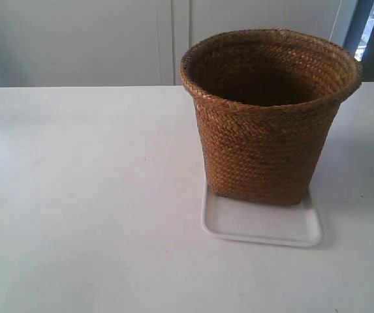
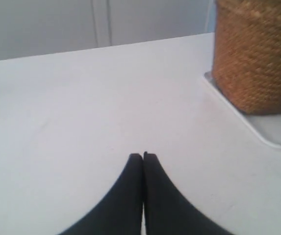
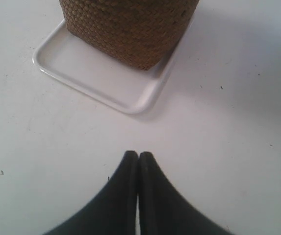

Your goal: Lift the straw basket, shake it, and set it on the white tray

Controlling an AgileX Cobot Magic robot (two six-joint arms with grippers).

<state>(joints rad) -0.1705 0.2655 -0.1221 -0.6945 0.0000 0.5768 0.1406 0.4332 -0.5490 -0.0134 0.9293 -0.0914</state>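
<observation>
The brown woven straw basket (image 1: 265,117) stands upright with its base on the white tray (image 1: 258,225), toward the tray's far side; part of its base reaches past the tray's far rim. The left wrist view has the straw basket (image 2: 258,54) and a corner of the white tray (image 2: 277,129) off to one side. My left gripper (image 2: 143,155) is shut with nothing in it, over bare table, apart from the basket. In the right wrist view the straw basket (image 3: 130,27) rests on the white tray (image 3: 106,81). My right gripper (image 3: 139,153) is shut and empty, short of the tray's corner. Neither arm appears in the exterior view.
The white table (image 1: 76,195) stretches to the exterior view's left of the basket. Pale cabinet doors (image 1: 108,39) rise behind the table's far edge. Small dark specks dot the table (image 3: 228,127) near my right gripper.
</observation>
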